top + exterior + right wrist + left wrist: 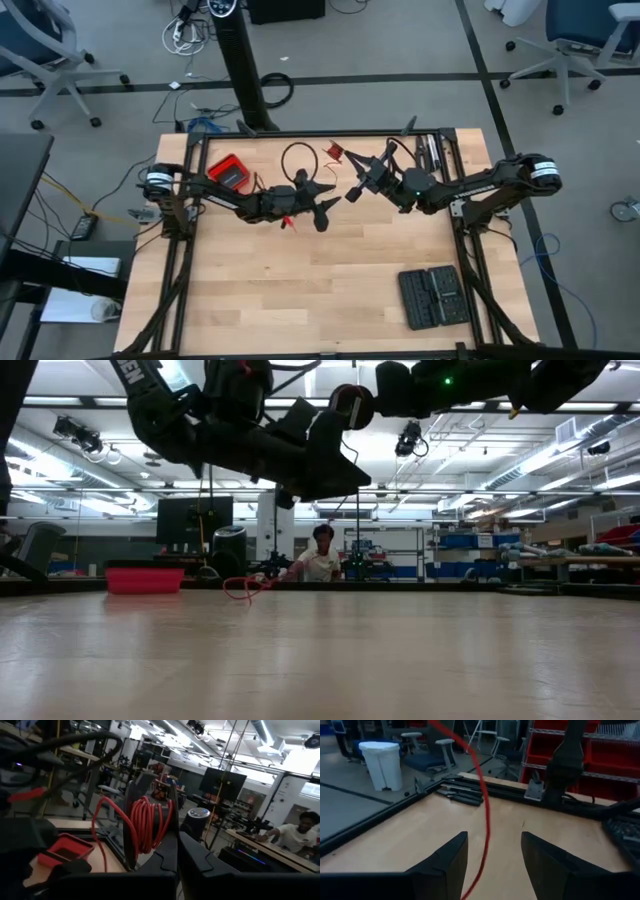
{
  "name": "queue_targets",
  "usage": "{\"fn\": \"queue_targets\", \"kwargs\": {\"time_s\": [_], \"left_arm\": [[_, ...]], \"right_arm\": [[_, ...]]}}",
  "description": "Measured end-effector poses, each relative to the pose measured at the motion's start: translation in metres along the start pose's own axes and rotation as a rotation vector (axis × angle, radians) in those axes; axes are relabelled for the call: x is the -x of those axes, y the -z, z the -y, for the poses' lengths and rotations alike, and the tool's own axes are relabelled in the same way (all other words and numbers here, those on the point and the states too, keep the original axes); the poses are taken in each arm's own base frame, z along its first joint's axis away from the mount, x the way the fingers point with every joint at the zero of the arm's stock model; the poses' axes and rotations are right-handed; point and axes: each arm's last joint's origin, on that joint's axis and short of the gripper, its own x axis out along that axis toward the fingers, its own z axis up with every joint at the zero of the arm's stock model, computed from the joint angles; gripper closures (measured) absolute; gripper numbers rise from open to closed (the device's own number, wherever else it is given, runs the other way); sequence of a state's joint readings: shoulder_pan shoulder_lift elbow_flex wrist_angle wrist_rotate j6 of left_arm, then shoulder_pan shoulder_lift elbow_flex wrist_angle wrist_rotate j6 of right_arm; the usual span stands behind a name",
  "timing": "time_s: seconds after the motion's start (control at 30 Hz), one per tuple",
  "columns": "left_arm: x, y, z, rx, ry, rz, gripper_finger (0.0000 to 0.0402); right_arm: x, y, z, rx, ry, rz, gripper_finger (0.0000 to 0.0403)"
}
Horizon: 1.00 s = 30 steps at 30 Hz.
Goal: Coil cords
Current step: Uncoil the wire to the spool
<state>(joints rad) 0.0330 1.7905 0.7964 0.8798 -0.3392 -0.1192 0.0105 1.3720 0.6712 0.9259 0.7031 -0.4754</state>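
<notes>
The red cord (150, 820) is wound in several turns on a spool held by my right gripper (175, 827), which is shut and stands above the table's middle (352, 190). From the coil the cord runs on to my left gripper (322, 205). There it passes between the open fingers (494, 835) as one strand (485, 810), and I see no contact with either finger. A slack stretch of the cord rests on the tabletop (240, 588). In the low view both grippers hang well above the table. My right gripper holds the rim of a black spool in its shut fingertips, with the red cord wound on the spool in several turns. One strand (100, 835) hangs slack from the coil. The coil is lifted clear of the table. It hides whether a strand is pinched between the fingers.
A red box with a black top (228, 172) sits at the table's far left. A black case (432, 295) lies near the front right. A dark cable loop (297, 158) on my left arm stands in the air. A person (320, 563) sits in the room beyond.
</notes>
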Motion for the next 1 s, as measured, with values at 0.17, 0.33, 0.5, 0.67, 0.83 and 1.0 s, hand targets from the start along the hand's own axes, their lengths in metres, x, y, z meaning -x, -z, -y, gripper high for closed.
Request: {"fn": "queue_targets", "kwargs": {"time_s": [0.17, 0.33, 0.5, 0.67, 0.83, 1.0], "left_arm": [[-0.001, 0.001, 0.000, -0.045, 0.000, -0.009, 0.0229], [-0.001, 0.003, -0.001, -0.055, -0.020, -0.031, 0.0268], [-0.001, 0.004, -0.003, -0.084, -0.050, -0.048, 0.0381], [-0.002, 0.006, -0.006, -0.086, -0.048, -0.068, 0.0398], [0.002, 0.003, -0.006, -0.129, -0.052, -0.113, 0.0395], [0.021, -0.029, -0.012, -0.213, -0.151, -0.108, 0.0395]], "right_arm": [[0.000, 0.001, 0.000, 0.032, 0.016, -0.021, 0.0403], [0.000, 0.002, 0.000, 0.041, 0.023, -0.032, 0.0403], [0.000, 0.003, -0.001, 0.027, 0.017, -0.042, 0.0403], [0.000, 0.004, -0.001, 0.031, 0.014, -0.050, 0.0403], [0.001, 0.005, -0.003, 0.072, 0.010, -0.061, 0.0403], [0.006, 0.007, -0.007, 0.146, 0.058, -0.124, 0.0403]]}}
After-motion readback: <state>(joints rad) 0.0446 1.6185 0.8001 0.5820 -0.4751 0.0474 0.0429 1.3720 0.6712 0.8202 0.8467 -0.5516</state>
